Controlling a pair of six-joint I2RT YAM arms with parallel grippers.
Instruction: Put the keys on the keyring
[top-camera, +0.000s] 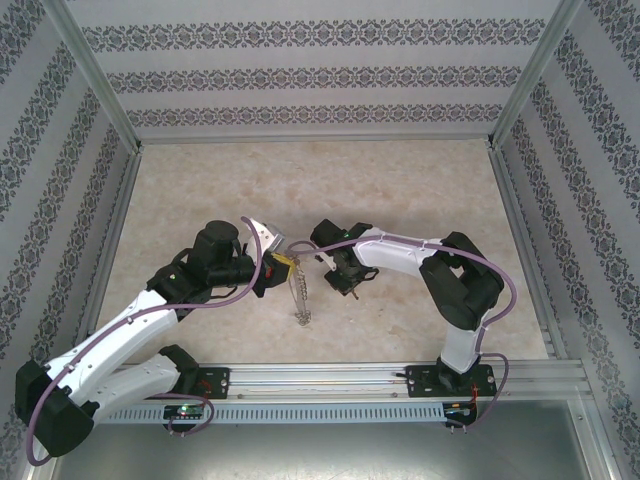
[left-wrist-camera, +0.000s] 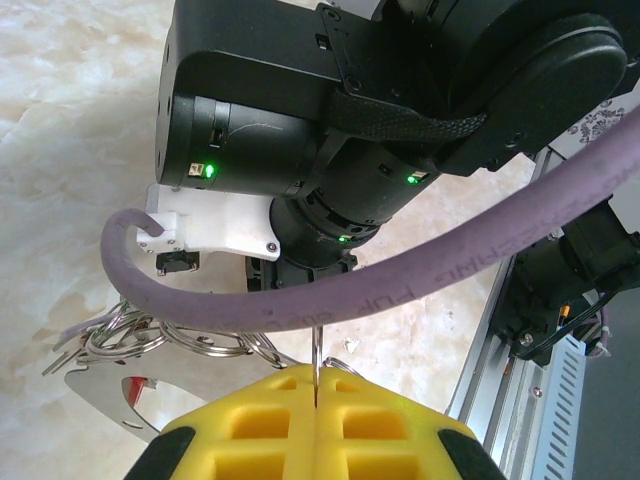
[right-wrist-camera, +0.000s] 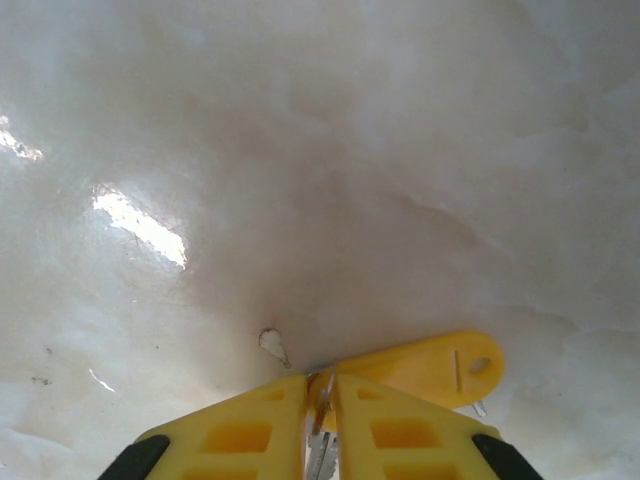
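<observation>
The flat grey metal keyring (top-camera: 299, 296) hangs between the two arms above the pale marbled table (top-camera: 420, 190). The left gripper (left-wrist-camera: 314, 384), yellow fingers pressed together, pinches its upper part. Just beside it, the right gripper (right-wrist-camera: 320, 386) is all but closed on a small silvery metal key (right-wrist-camera: 320, 446), with a flat yellow plastic tag (right-wrist-camera: 440, 367) against one finger. So thin a key could twist or slip out of the pinch. The keyring could also swing aside so the key misses it, or the bundle of silvery rings (left-wrist-camera: 150, 338) could snag. A thick purple cable (left-wrist-camera: 400, 290) hides where the rings join. The fingers cut off the key's shape, and a tiny silvery drop-shaped piece (right-wrist-camera: 272, 346) on the table is too small to identify.
</observation>
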